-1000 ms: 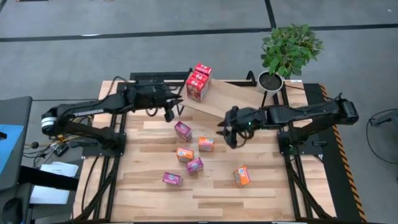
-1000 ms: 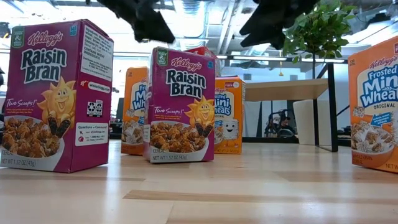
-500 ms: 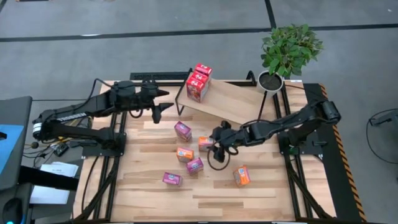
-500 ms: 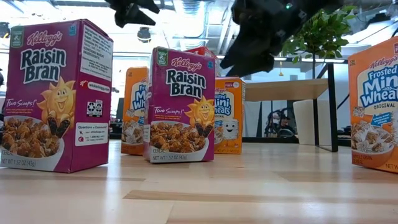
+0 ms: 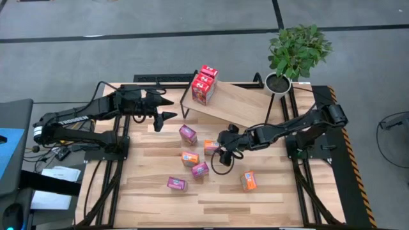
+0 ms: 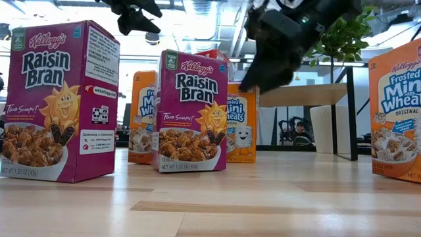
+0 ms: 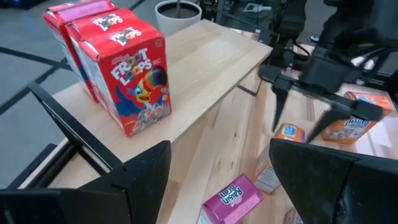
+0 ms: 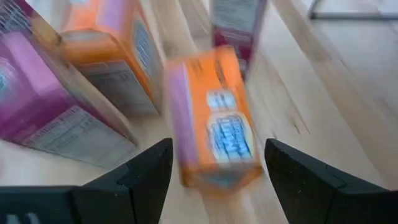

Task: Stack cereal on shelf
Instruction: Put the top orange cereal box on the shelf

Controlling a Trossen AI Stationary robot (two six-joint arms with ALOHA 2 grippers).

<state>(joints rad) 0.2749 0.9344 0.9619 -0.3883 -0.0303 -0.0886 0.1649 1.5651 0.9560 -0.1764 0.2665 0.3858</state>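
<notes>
While three red printed cardboard cereal boxes (image 5: 203,84) stand on the light wood wire-framed shelf (image 5: 236,105), we bring our right gripper (image 5: 222,152), jaws spread and empty, around the upright orange cardboard box (image 5: 211,147) just before the shelf; closing comes next. Our left gripper (image 5: 167,107) hangs open beside the shelf.

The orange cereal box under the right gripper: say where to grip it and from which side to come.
Grip the orange cereal box across its two broad faces, near the top. Come from above: it stands upright on the table, its narrow top facing the open right gripper, whose fingers already straddle it. Magenta boxes stand close, so a sideways approach would likely bump them.
</notes>
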